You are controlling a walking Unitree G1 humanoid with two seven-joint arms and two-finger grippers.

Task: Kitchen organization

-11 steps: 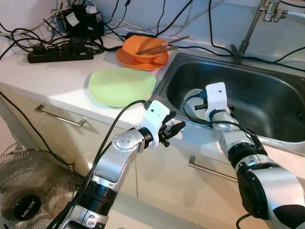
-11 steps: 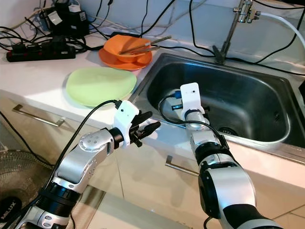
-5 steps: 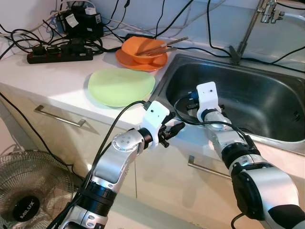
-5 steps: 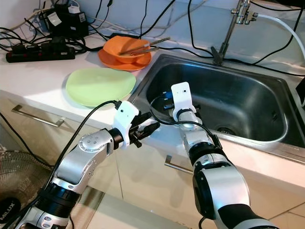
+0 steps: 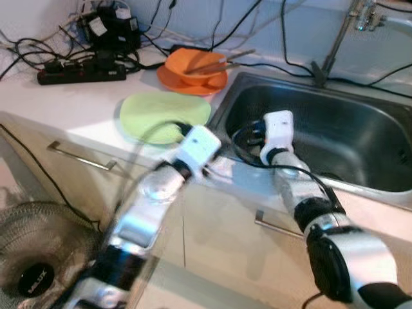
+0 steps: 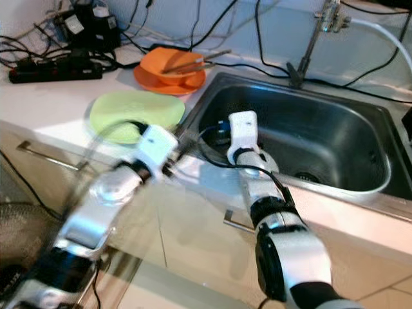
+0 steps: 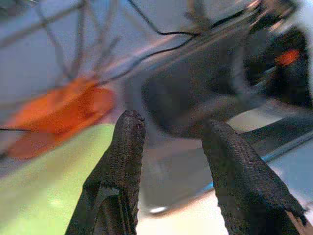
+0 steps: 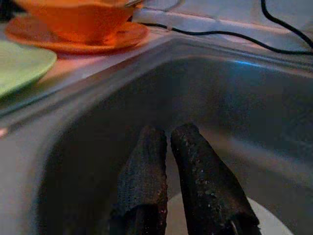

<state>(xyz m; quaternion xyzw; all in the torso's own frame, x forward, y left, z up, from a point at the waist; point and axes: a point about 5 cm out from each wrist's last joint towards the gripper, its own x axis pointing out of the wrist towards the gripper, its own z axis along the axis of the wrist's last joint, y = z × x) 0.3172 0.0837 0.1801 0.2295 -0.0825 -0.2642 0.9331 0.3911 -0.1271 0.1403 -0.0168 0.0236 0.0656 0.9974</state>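
Note:
A light green plate lies on the white counter beside the sink. Behind it an orange bowl holding chopsticks sits on an orange plate. My left gripper is open and empty, blurred with motion, at the counter's front edge between the green plate and the sink's left rim. My right gripper is shut with nothing in it, low inside the sink's left part. It hangs just above a white round dish on the sink bottom.
A black power strip and tangled cables crowd the back left of the counter. The tap stands behind the sink. Cabinet handles run below the counter, and a floor fan stands at lower left.
My left arm has swung up and forward to the counter edge near the green plate and is now blurred. My right gripper has shifted left inside the sink.

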